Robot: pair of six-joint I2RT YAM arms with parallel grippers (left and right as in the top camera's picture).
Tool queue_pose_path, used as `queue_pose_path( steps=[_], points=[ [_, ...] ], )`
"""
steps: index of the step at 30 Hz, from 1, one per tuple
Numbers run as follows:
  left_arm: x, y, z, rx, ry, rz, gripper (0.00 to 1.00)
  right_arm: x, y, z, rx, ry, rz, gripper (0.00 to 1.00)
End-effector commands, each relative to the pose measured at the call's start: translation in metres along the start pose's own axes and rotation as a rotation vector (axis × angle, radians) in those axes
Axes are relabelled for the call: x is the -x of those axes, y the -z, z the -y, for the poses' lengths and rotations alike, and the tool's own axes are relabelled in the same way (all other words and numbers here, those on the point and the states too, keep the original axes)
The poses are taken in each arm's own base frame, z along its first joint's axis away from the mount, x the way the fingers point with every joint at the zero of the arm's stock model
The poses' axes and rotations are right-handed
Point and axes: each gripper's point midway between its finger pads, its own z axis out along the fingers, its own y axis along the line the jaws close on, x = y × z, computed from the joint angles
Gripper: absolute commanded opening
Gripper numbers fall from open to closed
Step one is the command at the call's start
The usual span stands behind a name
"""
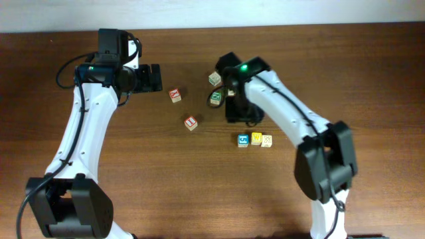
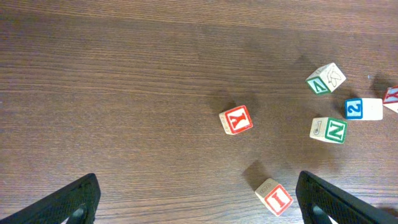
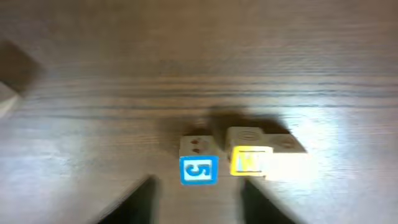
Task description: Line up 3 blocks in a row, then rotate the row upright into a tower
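On the brown wood table point(image 1: 372, 66) blocks point(image 1: 255, 139) sit aligned, left tool point(image 2: 198, 183) and right tool point(image 3: 198, 199) agape.

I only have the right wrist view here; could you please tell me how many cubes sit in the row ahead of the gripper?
Observer: Three: the small blue-faced wooden cube, the yellow-faced wooden cube and a pale cream wooden cube, side by side.
Operator: Thank you. Where is the left gripper?
Observer: The left gripper is well off to the row's left, open and empty.
Operator: Are there other blocks about?
Observer: Yes, two green-lettered wooden cubes beside the right arm and two red-lettered ones nearer the left arm.
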Motion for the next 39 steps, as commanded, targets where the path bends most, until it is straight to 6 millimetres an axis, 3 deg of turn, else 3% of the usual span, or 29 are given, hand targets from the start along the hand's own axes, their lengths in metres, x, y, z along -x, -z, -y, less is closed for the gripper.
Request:
queue_pose_path(
  steps=[1,3,7,11,15,17,22,25,33,35,39],
  points=[
    [0.005,0.001,-0.001,0.006,0.01,0.01,0.99,0.011,0.01,0.029,-0.008,-0.041,0.021,0.2],
    [0.005,0.001,-0.001,0.006,0.009,0.01,0.99,0.009,-0.004,0.044,-0.003,-0.071,-0.014,0.12],
    [0.005,0.001,-0.001,0.006,0.01,0.01,0.99,0.008,-0.03,0.049,0.035,-0.03,-0.032,0.1],
    [0.005,0.001,-0.001,0.006,0.009,0.01,0.99,-0.008,-0.057,0.079,0.0,-0.095,-0.103,0.09],
    [0.005,0.001,-0.001,0.006,0.01,0.01,0.99,-0.014,-0.071,0.112,-0.012,-0.177,-0.145,0.08],
    [0.005,0.001,-0.001,0.006,0.01,0.01,0.99,-0.019,-0.077,0.117,-0.012,-0.19,-0.164,0.08],
    [0.005,0.001,-0.001,0.006,0.01,0.01,0.99,-0.036,-0.091,0.095,0.075,-0.172,-0.207,0.06],
    [0.005,0.001,-0.001,0.006,0.01,0.01,0.99,-0.035,-0.092,0.078,0.097,-0.132,-0.191,0.05],
    [0.005,0.001,-0.001,0.006,0.01,0.01,0.99,-0.035,-0.092,0.057,0.109,-0.075,-0.161,0.05],
    [0.005,0.001,-0.001,0.006,0.01,0.01,0.99,-0.027,-0.091,0.058,0.108,-0.079,-0.133,0.05],
    [0.005,0.001,-0.001,0.006,0.01,0.01,0.99,0.012,-0.074,0.049,0.163,-0.035,-0.008,0.07]
  ],
)
